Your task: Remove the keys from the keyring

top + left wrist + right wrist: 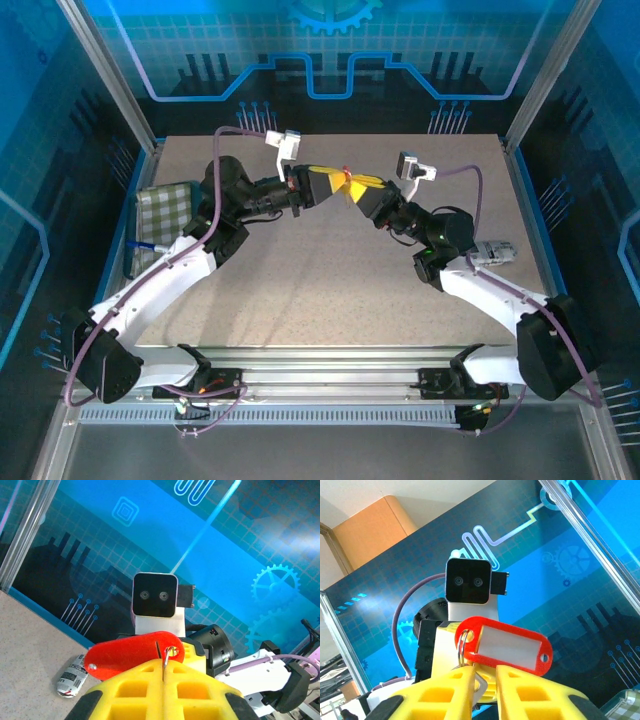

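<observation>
Closest to the lens, the two yellow fingers of the left gripper (165,674) are pressed tight together. The thin wire of the keyring (164,660) is clenched in the seam between them. A red tag (131,653) hangs on this ring and lies just above the fingertips, pointing to the left side of the left wrist view. In the right wrist view the same tag shows a white label window and stretches to the right from the ring. Below it, the yellow fingers of the right gripper (486,677) stand a little apart. A small grey metal piece, the key (480,684), sits in this gap, just under the ring and against the finger on the left of that view. Whether the fingers really pinch the key or only stand around it, I cannot tell. From above, both grippers meet tip to tip over the far middle of the table (330,300), raised from its surface, with the tag between them. A green checked cloth (160,212) lies at the left edge of the table, partly under the left arm. A small grey-white cylinder (493,253) lies on the table at the right, near the right arm and well apart from the grippers.
</observation>
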